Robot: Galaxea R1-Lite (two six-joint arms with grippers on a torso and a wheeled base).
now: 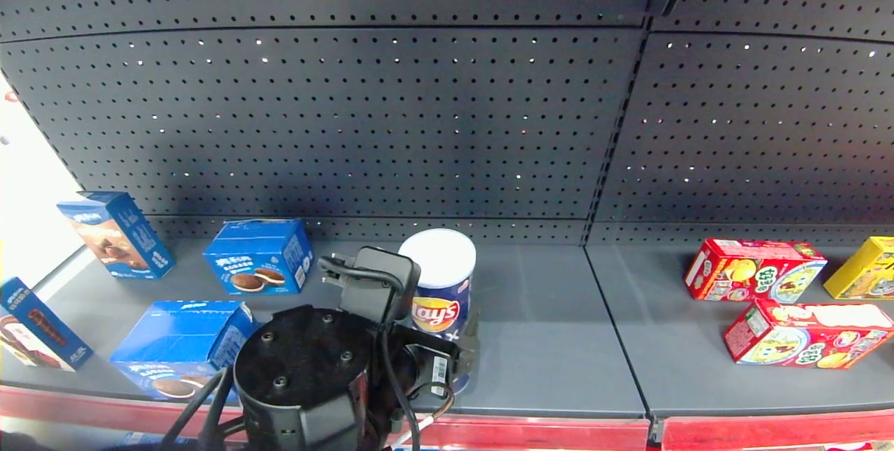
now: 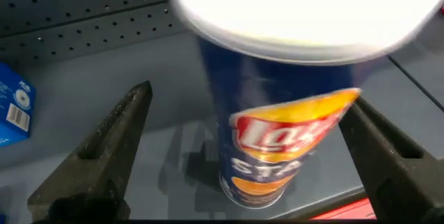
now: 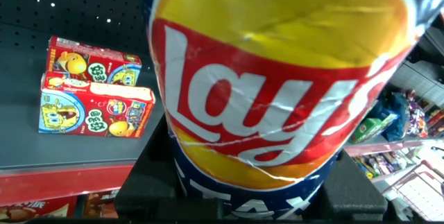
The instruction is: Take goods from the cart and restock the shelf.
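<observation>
The chips can (image 1: 438, 280) stands upright on the shelf (image 1: 552, 346), near its front edge and not far from a blue box (image 1: 260, 255). The left end effector (image 2: 246, 102) is wide open around the can, one finger close to the label and the other clearly apart. The right end effector (image 3: 243, 200) grips a second can (image 3: 277, 92) in front of the shelf. I judge this to be the release. The left arm should draw straight back without brushing the tall can, which probably tips easily.

- the standing can (image 1: 438, 297): brand logo, white letters on a red band over yellow
- the second can (image 3: 277, 113): same logo
- blue boxes (image 1: 260, 266) and red boxes (image 1: 754, 269): print too small to read
</observation>
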